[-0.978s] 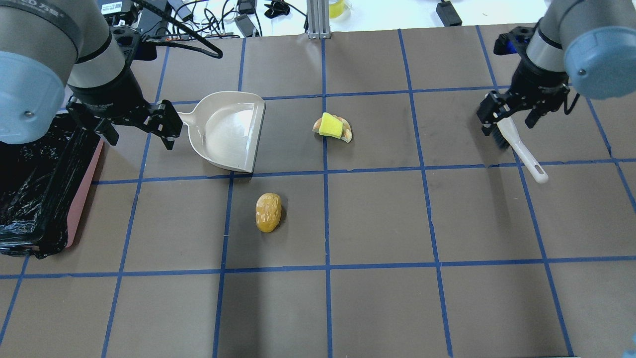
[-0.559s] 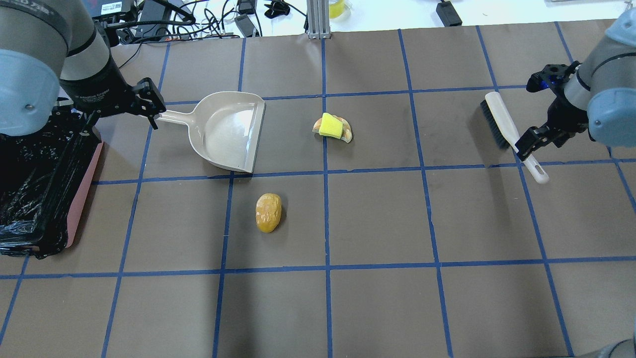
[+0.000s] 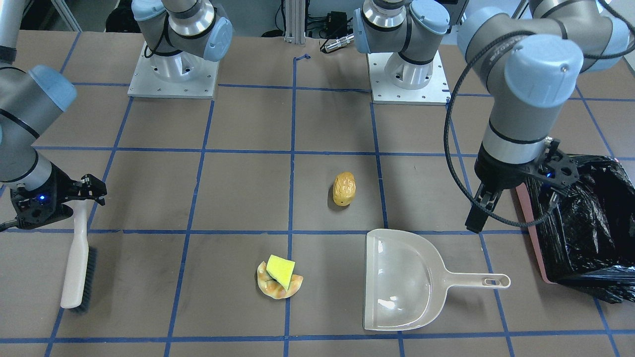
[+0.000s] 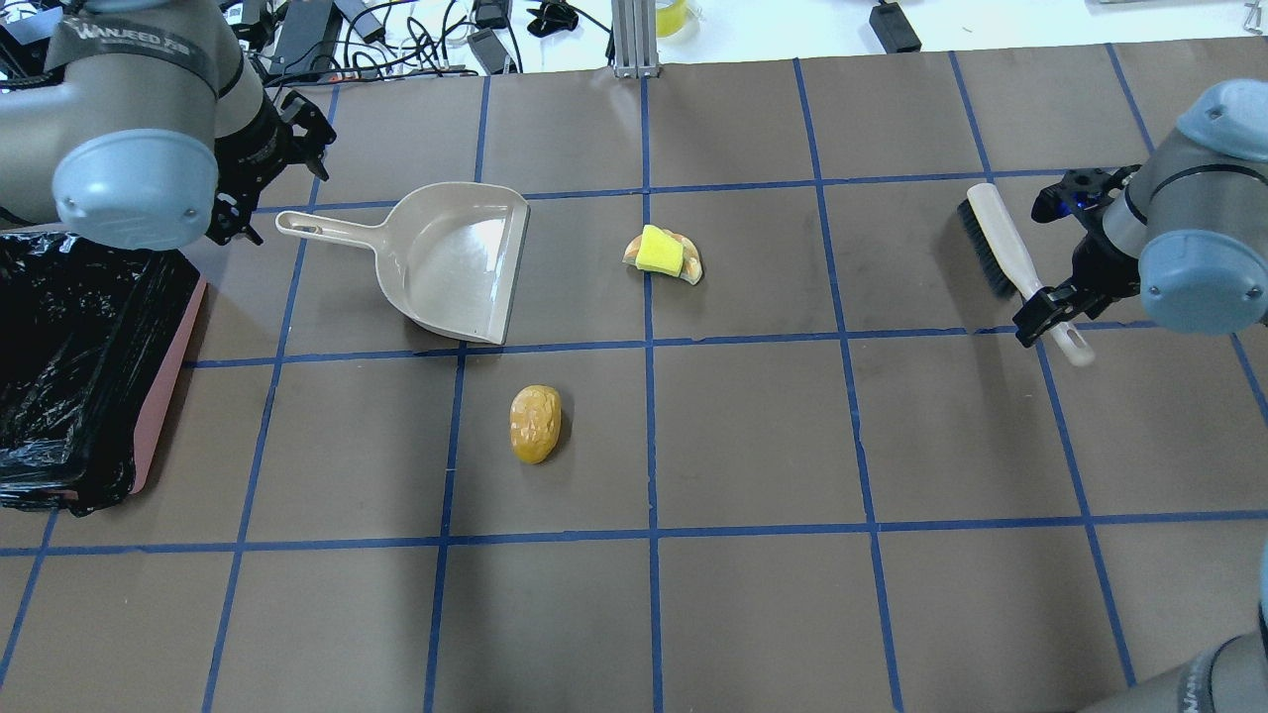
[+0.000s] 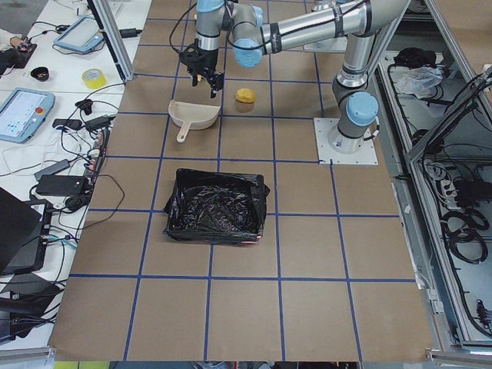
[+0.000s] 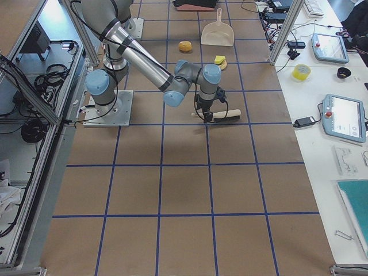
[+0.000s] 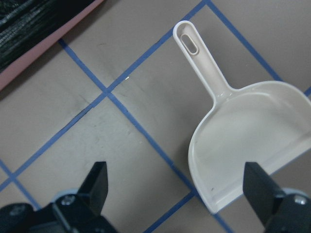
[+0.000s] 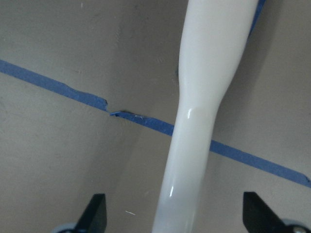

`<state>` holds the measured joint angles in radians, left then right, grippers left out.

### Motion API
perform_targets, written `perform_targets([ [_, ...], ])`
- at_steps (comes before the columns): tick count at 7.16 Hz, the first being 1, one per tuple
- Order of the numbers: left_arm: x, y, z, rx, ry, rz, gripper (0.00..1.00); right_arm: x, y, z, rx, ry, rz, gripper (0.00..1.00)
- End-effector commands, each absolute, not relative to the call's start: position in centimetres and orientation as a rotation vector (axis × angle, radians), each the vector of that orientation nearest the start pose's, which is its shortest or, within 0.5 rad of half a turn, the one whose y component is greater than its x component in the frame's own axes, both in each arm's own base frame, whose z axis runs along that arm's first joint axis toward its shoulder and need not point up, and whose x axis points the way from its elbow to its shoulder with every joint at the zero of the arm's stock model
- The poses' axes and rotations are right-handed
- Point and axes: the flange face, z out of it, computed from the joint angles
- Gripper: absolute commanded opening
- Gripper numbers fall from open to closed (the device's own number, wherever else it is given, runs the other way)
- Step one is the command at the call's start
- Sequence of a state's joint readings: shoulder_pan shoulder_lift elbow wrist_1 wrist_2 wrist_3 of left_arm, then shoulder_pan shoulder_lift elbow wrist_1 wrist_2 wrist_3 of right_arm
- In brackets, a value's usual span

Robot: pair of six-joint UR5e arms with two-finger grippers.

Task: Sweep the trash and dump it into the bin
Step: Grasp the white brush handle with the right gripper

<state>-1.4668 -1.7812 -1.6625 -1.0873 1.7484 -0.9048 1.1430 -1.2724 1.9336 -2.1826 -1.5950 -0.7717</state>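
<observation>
Trash counts three pieces, all lying loose on the tabletop (image 4: 753, 436). One golden-brown roll (image 4: 535, 424) lies alone, nearer the robot than the dustpan. One yellow sponge wedge (image 4: 658, 251) rests on top of one tan croissant (image 4: 692, 267), the pair sitting on a blue tape line out from the dustpan's mouth.

One bin (image 4: 163, 386), pink-sided and lined with black plastic, stands at the robot's far left, well apart from all three pieces. One beige dustpan (image 4: 456, 262) lies flat between the bin and the sponge pile, its handle pointing toward the bin. One white brush (image 4: 1001, 248) lies at the robot's far right.

The left gripper (image 7: 175, 170) hovers near the end of the dustpan handle with its fingers (image 7: 98, 180) spread wide and nothing between them. The right gripper (image 8: 173, 199) also has its fingers (image 8: 96, 208) spread wide, straddling the brush handle with a gap on each side.

The front-facing view shows the croissant's full curve around the sponge, which the overhead view mostly hides. The exterior left view takes in the whole bin, cut off at the overhead view's edge. The left wrist view shows the slot in the dustpan handle. The right wrist view gives only handle, tape and tabletop.
</observation>
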Motion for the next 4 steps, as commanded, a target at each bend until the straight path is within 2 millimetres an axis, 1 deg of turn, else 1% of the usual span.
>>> perform_targets([
  [1,-5.0,-61.9,33.7,-1.713,2.520,-0.346,1.00,-10.1,-53.6,21.7,-0.450,3.095,0.096,0.83],
  [2,-4.2,-63.5,32.3,-1.734,2.508,-0.373,1.00,-10.1,-53.7,22.0,-0.446,3.098,0.096,0.73],
  [3,-3.3,-65.3,30.8,-1.753,2.502,-0.427,1.00,-10.1,-53.7,22.1,-0.444,3.101,0.095,0.71],
  [4,-2.8,-66.5,28.6,-1.760,2.497,-0.439,1.00,-10.1,-53.6,22.4,-0.432,3.102,0.097,0.71],
])
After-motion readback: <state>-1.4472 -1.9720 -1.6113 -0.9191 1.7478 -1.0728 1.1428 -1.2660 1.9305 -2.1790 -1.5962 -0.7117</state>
